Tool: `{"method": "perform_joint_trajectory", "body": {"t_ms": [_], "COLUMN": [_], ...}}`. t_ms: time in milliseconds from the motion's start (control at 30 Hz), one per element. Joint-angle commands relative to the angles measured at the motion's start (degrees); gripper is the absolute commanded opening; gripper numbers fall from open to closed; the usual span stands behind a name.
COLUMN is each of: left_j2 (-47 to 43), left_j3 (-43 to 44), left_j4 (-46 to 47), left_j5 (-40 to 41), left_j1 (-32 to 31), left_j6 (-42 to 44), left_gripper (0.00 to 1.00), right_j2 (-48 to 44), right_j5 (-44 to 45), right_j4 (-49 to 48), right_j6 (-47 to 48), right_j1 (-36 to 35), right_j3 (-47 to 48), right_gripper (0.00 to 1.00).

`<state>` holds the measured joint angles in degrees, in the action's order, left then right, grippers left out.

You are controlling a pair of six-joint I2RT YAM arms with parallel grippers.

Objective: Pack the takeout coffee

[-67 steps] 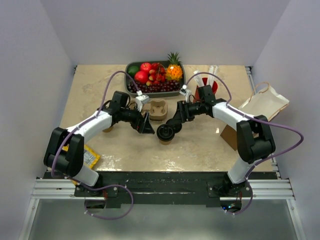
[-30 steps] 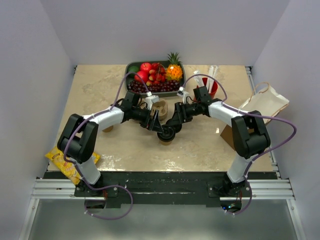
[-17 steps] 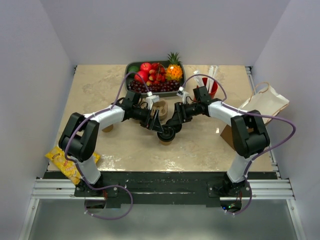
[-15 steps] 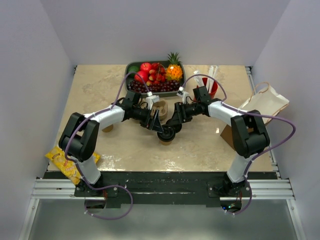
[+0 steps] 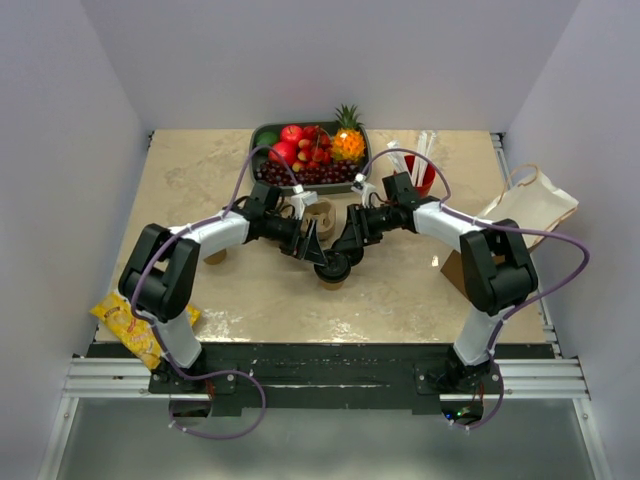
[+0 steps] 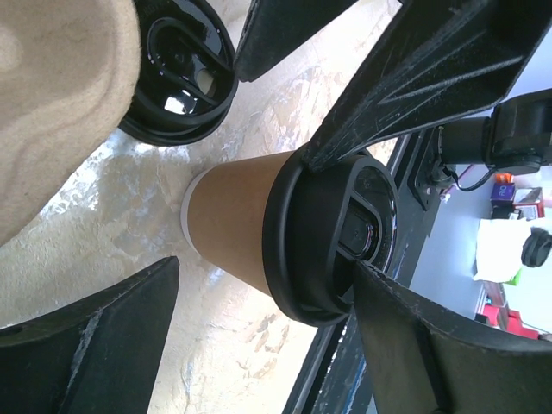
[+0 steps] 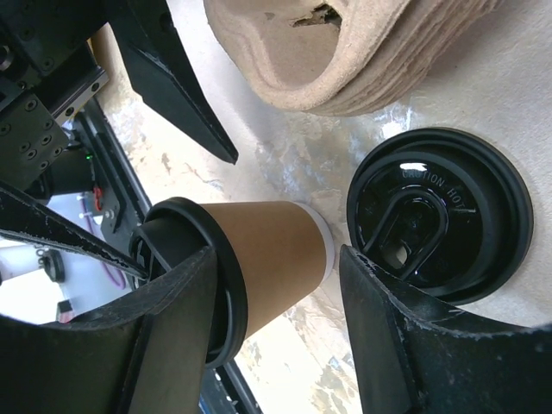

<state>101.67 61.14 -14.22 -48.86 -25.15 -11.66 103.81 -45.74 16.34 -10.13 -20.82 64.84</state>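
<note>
The takeout coffee [image 5: 333, 270], a kraft-brown cup [image 6: 231, 226] with its black lid [image 6: 332, 235] on, stands upright near the table's middle. My left gripper [image 5: 312, 246] is open and straddles the cup [image 6: 263, 267], with one finger against the lid's top. My right gripper [image 5: 350, 240] is open too and reaches in from the other side [image 7: 276, 250]. One of its fingers [image 7: 138, 345] lies over the lid [image 7: 200, 276], and the other is by the cup's base [image 7: 321, 248].
A second black lid [image 7: 438, 216] lies loose on the table beside the cup. The tan cup carrier [image 5: 318, 215] sits just behind. A fruit tray [image 5: 262, 133], a red straw cup [image 5: 422, 172], a paper bag [image 5: 530, 205] and a yellow packet [image 5: 135, 320] are around.
The left gripper has swung right to the cup and now meets the right gripper there. Over the last second almost nothing has moved.
</note>
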Motion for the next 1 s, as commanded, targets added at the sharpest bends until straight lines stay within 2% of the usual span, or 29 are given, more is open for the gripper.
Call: {"method": "perform_joint_trajectory", "body": {"t_ms": [0, 167, 333, 467, 567, 667, 867, 900, 967], "left_j2": [3.62, 4.06, 1.88, -2.95, -4.72, -4.90, -5.51, -5.69, -6.82], "left_j3": [-3.13, -4.28, -3.49, -3.40, -2.00, 0.19, 3.35, 4.06, 6.17], "left_j4": [-0.37, 0.06, 2.52, 8.93, 10.62, 7.02, 1.66, 0.34, -3.96], "left_j5": [10.19, 10.37, 6.50, -1.39, -2.81, -2.29, -2.29, -2.20, -1.42], "left_j1": [1.50, 2.82, 2.65, 1.51, 1.24, 1.50, 1.77, 1.77, 1.77], "left_j6": [0.85, 0.32, 1.38, -0.82, -0.65, 2.95, 10.86, 11.39, 17.71], "left_gripper": [0.84, 0.83, 0.84, 0.88, 0.90, 0.93, 0.94, 0.94, 0.93], "right_j2": [2.89, 2.63, -0.27, -4.48, -5.98, -6.78, -8.79, -9.32, -10.82], "right_j5": [12.94, 14.62, 9.63, 6.02, 3.03, 1.97, 3.46, 3.72, 2.94], "right_j4": [6.25, 7.13, 6.60, 7.22, 8.18, 10.90, 15.91, 17.31, 20.64], "right_j6": [3.71, 4.33, 6.61, 7.84, 8.28, 9.87, 19.00, 22.31, 28.73], "right_j1": [-3.44, -3.35, -3.26, -2.30, -1.24, -1.07, -0.80, -0.72, -0.71], "right_j3": [-3.14, -4.02, -2.79, 0.63, 4.05, 6.78, 8.02, 7.76, 7.41], "right_gripper": [0.58, 0.58, 0.59, 0.66, 0.71, 0.74, 0.75, 0.75, 0.76]}}
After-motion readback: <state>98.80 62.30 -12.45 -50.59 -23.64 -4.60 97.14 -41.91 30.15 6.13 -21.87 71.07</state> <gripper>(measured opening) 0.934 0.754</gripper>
